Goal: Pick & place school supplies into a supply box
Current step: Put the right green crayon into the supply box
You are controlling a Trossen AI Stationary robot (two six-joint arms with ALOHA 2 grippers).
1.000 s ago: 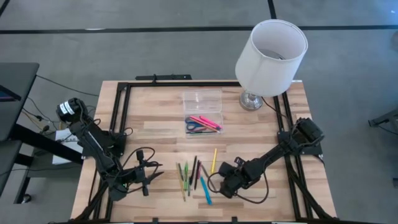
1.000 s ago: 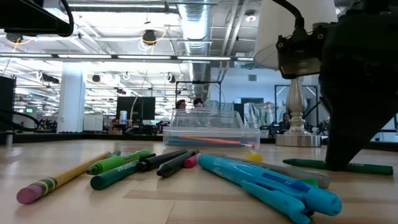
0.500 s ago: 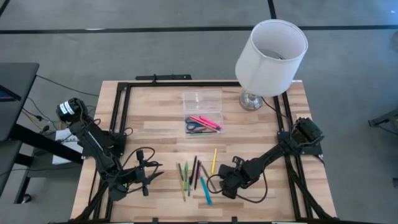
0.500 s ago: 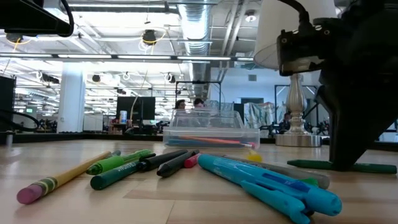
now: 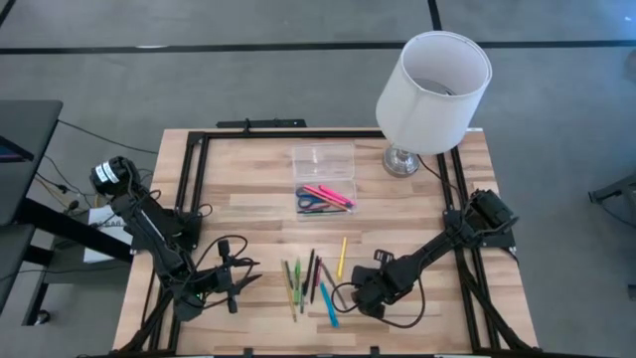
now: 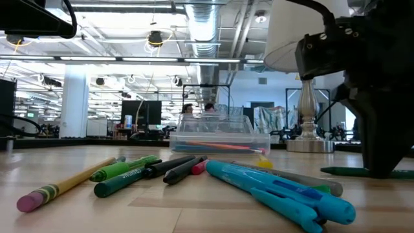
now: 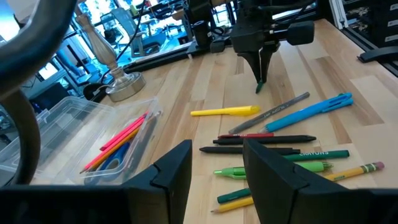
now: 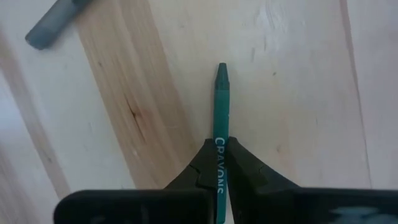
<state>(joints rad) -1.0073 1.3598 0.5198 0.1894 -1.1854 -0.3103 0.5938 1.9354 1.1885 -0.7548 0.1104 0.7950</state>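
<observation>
A dark green crayon [image 8: 221,106] lies on the wood right of the pile of pens and pencils [image 5: 308,278]. My right gripper [image 5: 364,294] stands over it, pointing down, shut on it. The clear supply box [image 5: 325,197] at mid table holds pink markers and blue-handled scissors [image 7: 115,155]. My left gripper [image 5: 243,282] hovers open at the near left, holding nothing. A yellow pen [image 5: 342,257] and a blue pen [image 5: 328,303] lie loose on the table. My right gripper pinches the crayon's printed middle [image 8: 221,144] between its two fingertips [image 8: 241,163]. The fingers come from above, pointing down, and lie across the crayon. The crayon lies level at the tabletop [image 6: 346,171], and its pointed end [image 8: 221,70] sticks out past the fingers.
A lamp with a large white shade [image 5: 433,88] and a metal base [image 5: 401,159] stands at the far right. A black frame [image 5: 194,169] runs along the table's edges. Bare wood lies between the pile and the box.
My right gripper has rolled about its own pointing line above the crayon and shifted a little toward the table's right edge. The crayon has slid slightly the same way along the table. My left arm has kept still.
</observation>
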